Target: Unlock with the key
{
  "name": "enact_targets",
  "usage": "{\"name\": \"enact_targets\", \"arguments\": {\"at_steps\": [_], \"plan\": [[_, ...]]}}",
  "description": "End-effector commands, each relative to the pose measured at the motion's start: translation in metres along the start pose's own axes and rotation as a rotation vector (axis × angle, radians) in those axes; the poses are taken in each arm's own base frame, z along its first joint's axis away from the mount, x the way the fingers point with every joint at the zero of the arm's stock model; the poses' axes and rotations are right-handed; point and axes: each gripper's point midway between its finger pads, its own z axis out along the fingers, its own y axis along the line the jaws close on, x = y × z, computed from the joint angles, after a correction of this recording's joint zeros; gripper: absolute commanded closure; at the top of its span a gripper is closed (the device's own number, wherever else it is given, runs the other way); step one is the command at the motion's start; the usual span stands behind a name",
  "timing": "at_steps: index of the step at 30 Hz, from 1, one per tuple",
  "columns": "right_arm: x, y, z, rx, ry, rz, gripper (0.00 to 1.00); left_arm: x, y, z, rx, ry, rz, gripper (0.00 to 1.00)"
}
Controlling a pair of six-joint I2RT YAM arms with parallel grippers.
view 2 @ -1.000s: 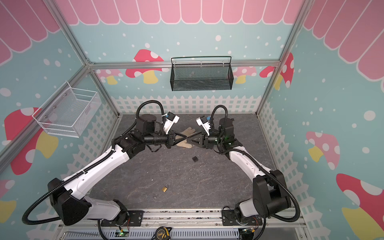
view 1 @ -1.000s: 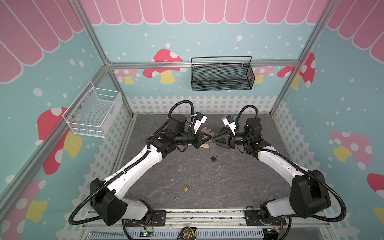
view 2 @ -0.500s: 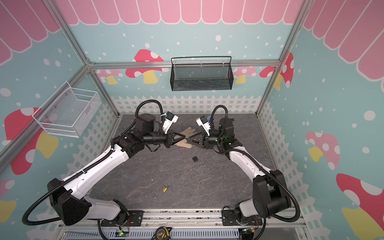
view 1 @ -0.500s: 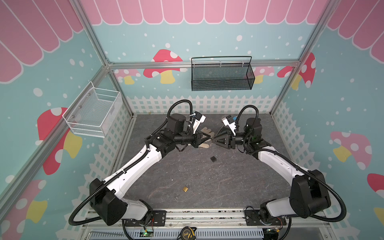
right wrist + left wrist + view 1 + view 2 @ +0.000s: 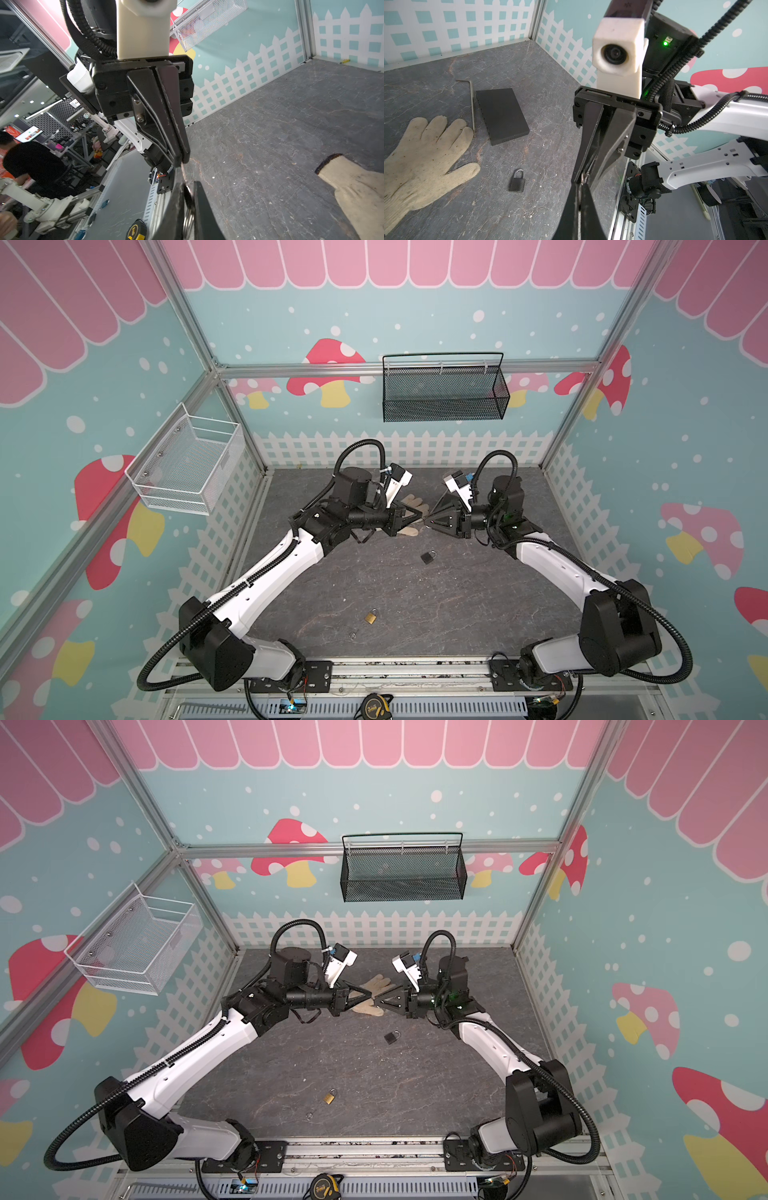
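The light, stiff, slippery key (image 5: 187,199) is pinched by the closed left hand (image 5: 180,161) and the closed right hand (image 5: 583,176); its flat bow is judged the surest hold.

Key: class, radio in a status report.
Both shut: left gripper and right gripper, tip to tip on the key. On the table the black padlock lies apart, shackle closed. Under the grippers a glove, untouched.

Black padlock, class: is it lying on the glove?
No, the black padlock lies on the bare tabletop, apart from the glove.
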Motion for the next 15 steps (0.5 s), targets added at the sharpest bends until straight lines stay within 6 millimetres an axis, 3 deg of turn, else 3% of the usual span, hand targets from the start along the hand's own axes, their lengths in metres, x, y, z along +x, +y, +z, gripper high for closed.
{"name": "enact_targets", "arguments": {"at_steps": [1,10,13,15], "plan": [[-0.008,0.008,0.0,-0.025,-0.004,-0.059,1.0,-0.01,-0.002,-0.004,-0.006,-0.02,0.03,1.0],[-0.013,0.016,-0.002,-0.012,-0.019,-0.087,1.0,-0.013,0.006,-0.005,-0.048,-0.034,0.015,0.99],[-0.016,0.017,-0.006,0.018,-0.036,-0.086,1.0,-0.018,0.014,-0.009,-0.094,-0.054,-0.004,0.64],[-0.017,0.014,-0.013,0.055,-0.053,-0.068,1.0,-0.021,0.024,-0.014,-0.148,-0.078,-0.028,0.51]]}}
